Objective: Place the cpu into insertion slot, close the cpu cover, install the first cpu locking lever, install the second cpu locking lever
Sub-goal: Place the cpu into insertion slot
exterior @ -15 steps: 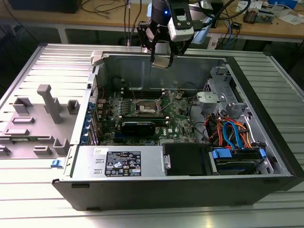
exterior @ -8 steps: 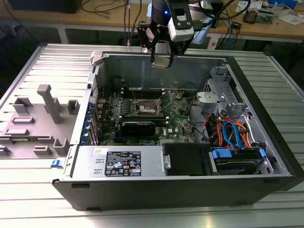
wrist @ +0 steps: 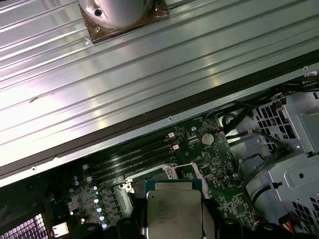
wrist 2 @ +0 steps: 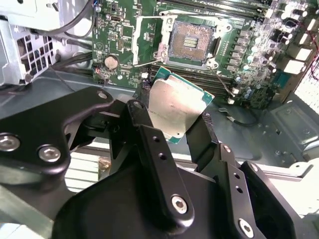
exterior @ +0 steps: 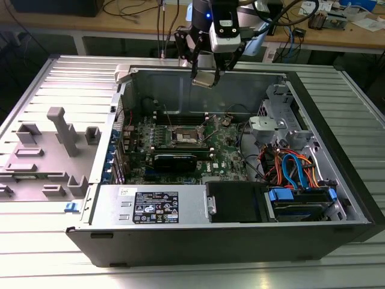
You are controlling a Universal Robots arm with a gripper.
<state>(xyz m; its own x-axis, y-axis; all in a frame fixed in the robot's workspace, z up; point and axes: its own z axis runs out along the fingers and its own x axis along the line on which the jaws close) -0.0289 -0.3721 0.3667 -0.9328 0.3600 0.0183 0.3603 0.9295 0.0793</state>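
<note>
My gripper [exterior: 206, 73] hangs above the open computer case, over its back wall, shut on the cpu [exterior: 204, 79]. In the second wrist view the cpu [wrist 2: 174, 105] is a silver-topped square with a green rim, tilted and pinched at two opposite edges by the black fingers [wrist 2: 140, 115]. Below it on the green motherboard lies the insertion slot [wrist 2: 192, 41], bare, its contact field showing. The cpu cover [wrist 2: 148, 40] stands swung open beside it. In the exterior view the slot [exterior: 185, 136] is well below and in front of the gripper. I cannot make out the locking levers.
A black card with a heatsink [exterior: 174, 160] sits just in front of the socket. A power supply [exterior: 150, 206] lines the case front, and a drive cage with blue and orange cables [exterior: 293, 171] is on the exterior view's right. A grey fixture [exterior: 57, 141] stands on the ribbed table.
</note>
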